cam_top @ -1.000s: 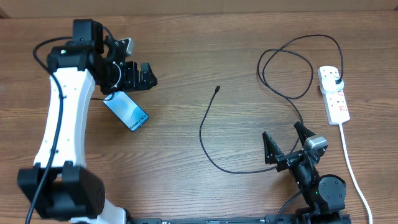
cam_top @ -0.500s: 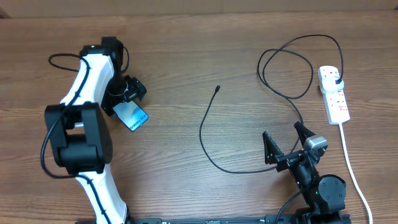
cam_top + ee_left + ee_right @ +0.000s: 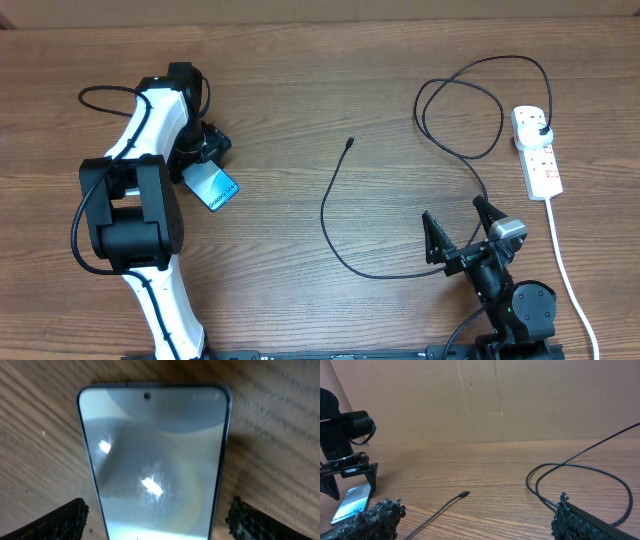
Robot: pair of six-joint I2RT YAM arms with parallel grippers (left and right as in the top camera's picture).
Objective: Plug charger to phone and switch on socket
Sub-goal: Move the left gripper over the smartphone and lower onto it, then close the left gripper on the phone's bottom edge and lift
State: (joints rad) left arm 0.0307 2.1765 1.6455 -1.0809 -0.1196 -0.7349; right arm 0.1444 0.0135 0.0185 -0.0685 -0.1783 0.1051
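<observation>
Table (image 3: 300, 80): brown wood-grain surface filling the overhead view, with a plain cardboard-coloured wall behind it.
Left arm (image 3: 150, 120): white and black, reaching from 7 o'clock up to 10 o'clock, then bending down over the phone.
Right arm (image 3: 520, 300): black, low at 5 o'clock, pointing toward the table centre.
Charger (image 3: 330, 200): long thin black cable running from the table centre, down past the right arm, then looping at 1 o'clock. Its black plug (image 3: 540, 128) looks seated in the far end of the socket. It likely handles as light and floppy, so a grip far from the end would let the tip droop. Best taken just behind the tip.
Socket (image 3: 537, 150): white power strip at 3 o'clock, with a thick white cord trailing toward 5 o'clock. Probably rigid but light, so it may slide when a switch is pressed. The red-marked switches are too small to read as on or off.
Phone (image 3: 212, 185): slim, screen up, glossy light-blue glass, lying flat at 9 o'clock, well apart from the cable. Likely stiff, slippery and scratch-prone. Hold it by the long dark edges, leaving the port end free.
Left end effector (image 3: 157, 521): released, fingers straddling the phone's long edges with a slim gap on each side.
Right end effector (image 3: 458, 228): released wide, grasping nothing, cable just beside it.
Connector tip (image 3: 349, 143): tiny, black, lying free on the table near the centre.
Containers: none visible.
</observation>
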